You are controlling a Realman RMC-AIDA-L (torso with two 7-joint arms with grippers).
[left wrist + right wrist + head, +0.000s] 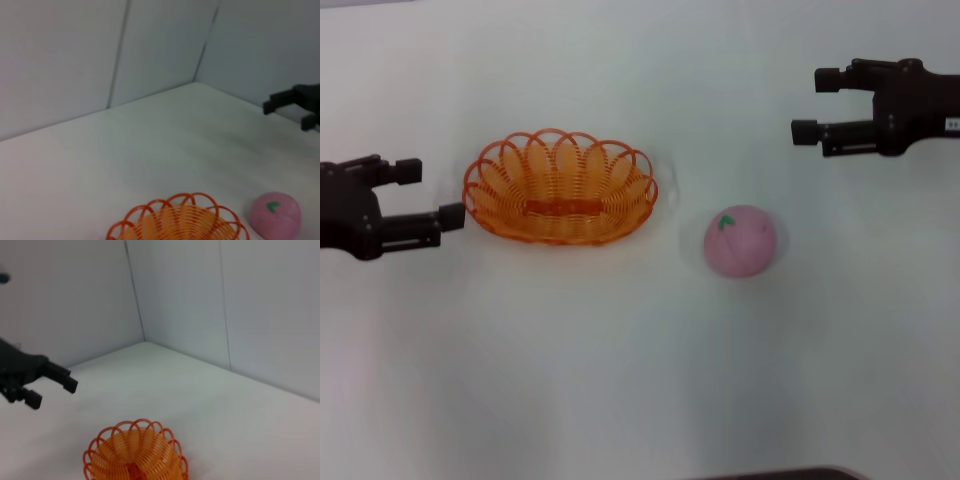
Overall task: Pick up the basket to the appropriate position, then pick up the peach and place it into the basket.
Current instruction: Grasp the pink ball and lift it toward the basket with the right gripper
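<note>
White table [620,380] carrying two things, orange basket [560,187] sitting left of centre, pink peach [740,241] lying at its 4 o'clock, near but apart

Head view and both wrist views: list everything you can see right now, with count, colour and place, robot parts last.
oval orange looped-wire basket: one, orange, on the table left of centre, empty, apart from the peach.
round pink toy peach: one, pink with a green leaf mark, on the table to the basket's right.
white table: one, white, under everything.
pale wall panels: pale grey, behind the table.
left gripper: one, black, open, beside the basket's left rim.
right gripper: one, black, open, far right, beyond the peach.
</note>
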